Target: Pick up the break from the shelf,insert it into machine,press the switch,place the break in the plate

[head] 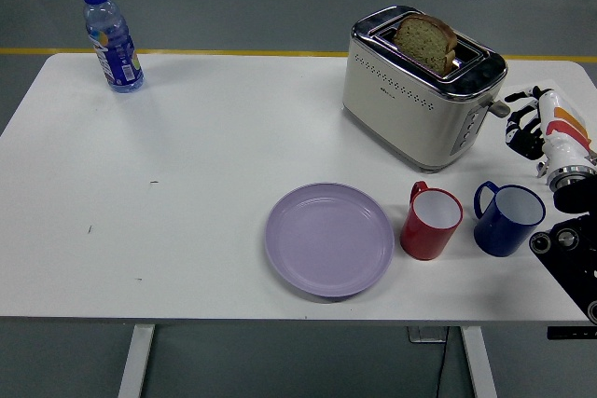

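No text can be read. The clear plastic water bottle with a blue cap (113,37) wears a blue label with pale print too small to make out. The cream and chrome two-slot toaster (422,83) bears a small dark mark just under the row of dots on its long side, also illegible.

We have a single view, the head camera, set high on our side of the white table (187,184) and facing forward and down across it. The table's near edge runs along the bottom, its far edge near the top, with grey floor beyond. It stands far enough back to take in almost the whole tabletop.
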Tool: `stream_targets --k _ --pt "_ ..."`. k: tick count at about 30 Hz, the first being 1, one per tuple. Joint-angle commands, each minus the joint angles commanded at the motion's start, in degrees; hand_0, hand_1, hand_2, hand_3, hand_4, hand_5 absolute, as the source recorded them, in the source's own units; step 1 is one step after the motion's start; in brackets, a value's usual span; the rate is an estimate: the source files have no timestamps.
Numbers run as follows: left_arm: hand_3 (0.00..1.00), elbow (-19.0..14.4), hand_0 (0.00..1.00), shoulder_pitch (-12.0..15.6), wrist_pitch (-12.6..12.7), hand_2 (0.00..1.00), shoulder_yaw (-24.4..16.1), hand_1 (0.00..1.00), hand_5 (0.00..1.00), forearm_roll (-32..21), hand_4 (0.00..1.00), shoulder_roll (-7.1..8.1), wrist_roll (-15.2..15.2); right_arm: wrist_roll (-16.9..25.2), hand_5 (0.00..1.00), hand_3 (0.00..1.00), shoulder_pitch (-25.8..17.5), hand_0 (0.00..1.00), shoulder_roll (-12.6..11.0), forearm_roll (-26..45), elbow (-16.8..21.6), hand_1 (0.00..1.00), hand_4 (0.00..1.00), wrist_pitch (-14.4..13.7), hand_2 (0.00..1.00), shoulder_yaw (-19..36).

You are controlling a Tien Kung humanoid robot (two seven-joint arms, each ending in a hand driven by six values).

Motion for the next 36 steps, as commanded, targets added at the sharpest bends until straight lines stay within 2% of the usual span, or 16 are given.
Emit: stream_targets --k 25,36 --pt "0.544 0.00 0.608 -0.05 -0.04 0.457 -0.14 0.467 0.925 0.32 0.292 0.00 -0.08 0.10 0.002 0.585 0.03 0.285 1.02 0.85 -2.80 0.267 0.480 -0.02 0.366 -0.68" --pt "0.545 0.00 0.608 0.09 -0.23 0.458 -0.49 0.467 0.923 0.97 0.292 0.00 -0.02 0.42 0.002 0.584 0.15 0.282 2.03 1.40 -5.59 0.265 0.480 -0.19 0.365 -1.39"
